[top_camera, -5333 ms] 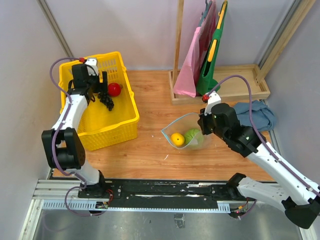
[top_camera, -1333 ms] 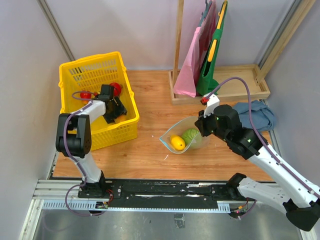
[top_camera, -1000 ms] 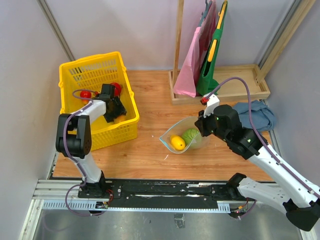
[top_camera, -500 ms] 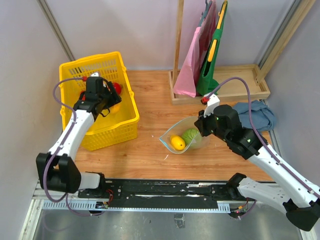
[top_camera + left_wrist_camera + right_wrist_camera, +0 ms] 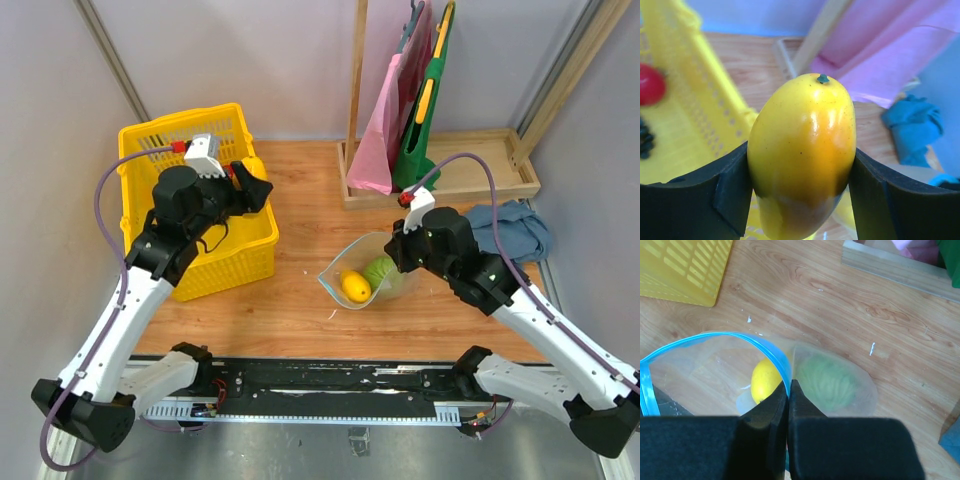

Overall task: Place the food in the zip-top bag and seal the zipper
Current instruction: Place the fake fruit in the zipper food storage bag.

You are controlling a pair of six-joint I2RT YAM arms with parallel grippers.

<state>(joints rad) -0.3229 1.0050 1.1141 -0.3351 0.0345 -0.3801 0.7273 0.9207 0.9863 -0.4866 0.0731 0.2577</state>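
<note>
My left gripper point(image 5: 254, 185) is shut on the orange-yellow mango point(image 5: 802, 150) and holds it in the air over the right rim of the yellow basket point(image 5: 190, 255). A red piece point(image 5: 650, 85) and the dark grape bunch point(image 5: 645, 142) lie in the basket. My right gripper point(image 5: 788, 385) is shut on the blue zipper strip point(image 5: 765, 347) of the clear zip-top bag point(image 5: 365, 270) and holds its mouth open. Inside the bag are a yellow piece point(image 5: 765, 380) and the pale green round one point(image 5: 832, 380).
A wooden tray point(image 5: 470, 180) with upright pink and green items point(image 5: 410, 110) stands at the back. A blue cloth point(image 5: 510, 230) lies to the right of the bag. Bare wooden table point(image 5: 300, 230) lies between basket and bag.
My left arm has risen out of the basket with the mango and swung right, to above the basket's right rim. My right gripper has kept its hold on the bag.
</note>
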